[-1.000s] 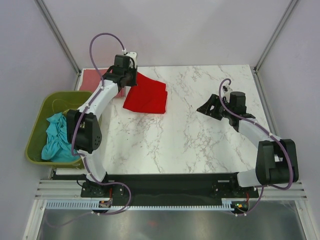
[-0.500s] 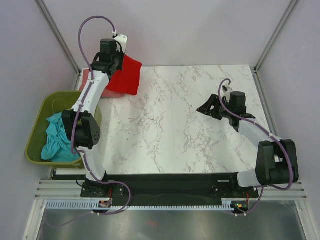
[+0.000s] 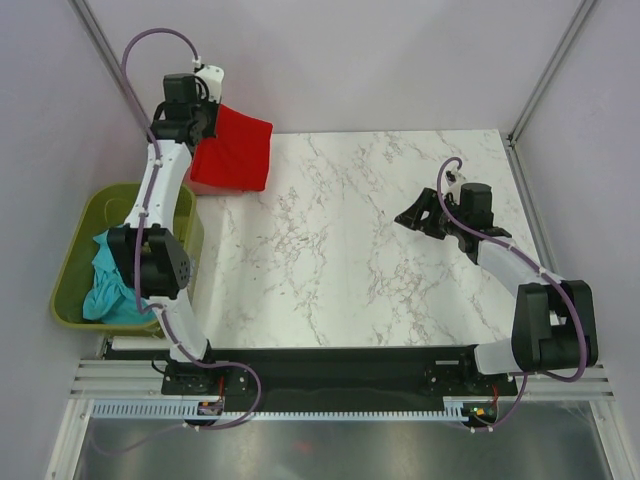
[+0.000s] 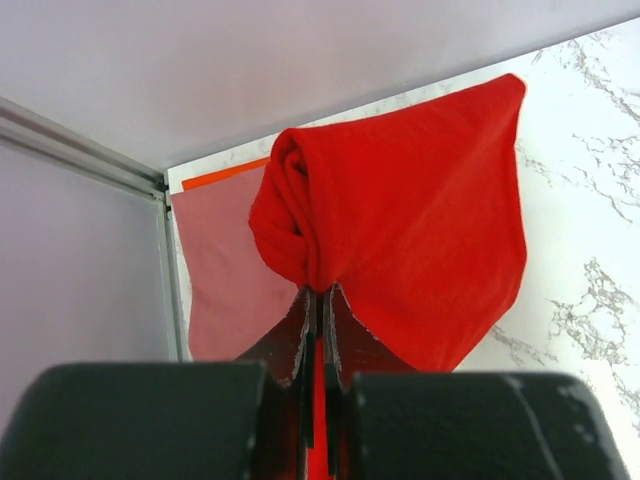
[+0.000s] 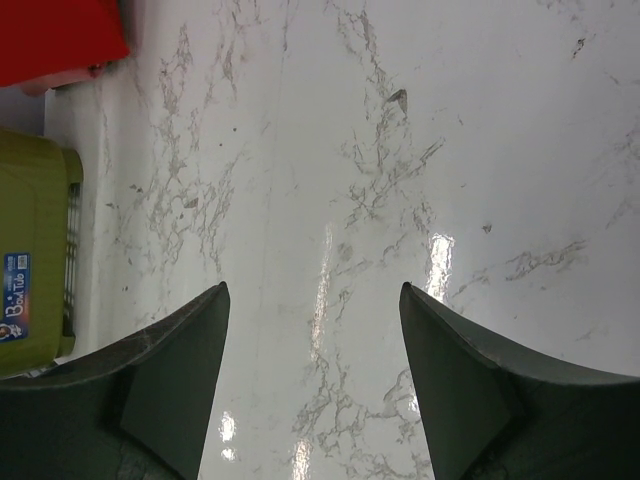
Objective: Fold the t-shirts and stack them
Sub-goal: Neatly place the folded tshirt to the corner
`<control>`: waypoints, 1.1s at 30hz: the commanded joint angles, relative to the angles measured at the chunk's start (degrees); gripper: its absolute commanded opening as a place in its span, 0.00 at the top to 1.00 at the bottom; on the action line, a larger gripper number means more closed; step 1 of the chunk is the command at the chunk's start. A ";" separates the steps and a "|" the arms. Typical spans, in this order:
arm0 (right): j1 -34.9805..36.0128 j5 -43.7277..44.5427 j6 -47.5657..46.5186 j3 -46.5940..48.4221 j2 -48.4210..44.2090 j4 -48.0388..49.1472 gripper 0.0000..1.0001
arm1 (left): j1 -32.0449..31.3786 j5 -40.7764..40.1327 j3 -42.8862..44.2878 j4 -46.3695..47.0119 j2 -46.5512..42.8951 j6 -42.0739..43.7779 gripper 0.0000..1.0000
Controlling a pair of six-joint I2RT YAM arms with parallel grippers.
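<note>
A folded bright red t-shirt (image 3: pixel 234 152) hangs over the table's far-left corner, bunched at the top, with my left gripper (image 3: pixel 204 126) shut on it. In the left wrist view the red t-shirt (image 4: pixel 410 210) drapes from my left gripper (image 4: pixel 320 293). The dusty pink t-shirt (image 4: pixel 215 285) lies flat under and behind it in the corner. A teal t-shirt (image 3: pixel 112 280) lies crumpled in the olive-green basket (image 3: pixel 72 240). My right gripper (image 3: pixel 411 215) hovers open over bare marble at the right, nothing between its fingers (image 5: pixel 190 340).
The basket stands off the table's left edge, beside the left arm. Metal frame posts (image 3: pixel 120 70) and grey walls close in the far-left corner. The right wrist view shows the basket (image 5: pixel 35 230) and the red t-shirt's edge (image 5: pixel 55 35) far off.
My left arm has swung the red t-shirt from the back-left of the table further left and back, over the pink t-shirt. The right arm has not moved.
</note>
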 commanded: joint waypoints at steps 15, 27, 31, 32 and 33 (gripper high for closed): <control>0.01 2.08 -0.08 0.73 0.44 2.77 0.23 | 15.68 9.99 24.22 9.52 23.54 -7.49 0.80; 0.01 4.54 -1.05 0.73 1.14 2.07 0.22 | 11.05 -0.48 16.42 9.61 14.80 -12.07 0.41; 0.01 4.54 -1.40 0.47 -0.26 1.54 0.21 | 6.38 1.53 3.96 9.70 7.74 -9.00 0.42; 0.01 4.54 -1.66 0.20 -1.05 1.45 0.21 | 5.59 3.63 2.36 9.70 6.95 -8.64 0.43; 0.01 4.63 -1.66 0.03 -1.40 1.45 0.21 | 4.02 3.82 1.21 9.61 6.24 -8.64 0.43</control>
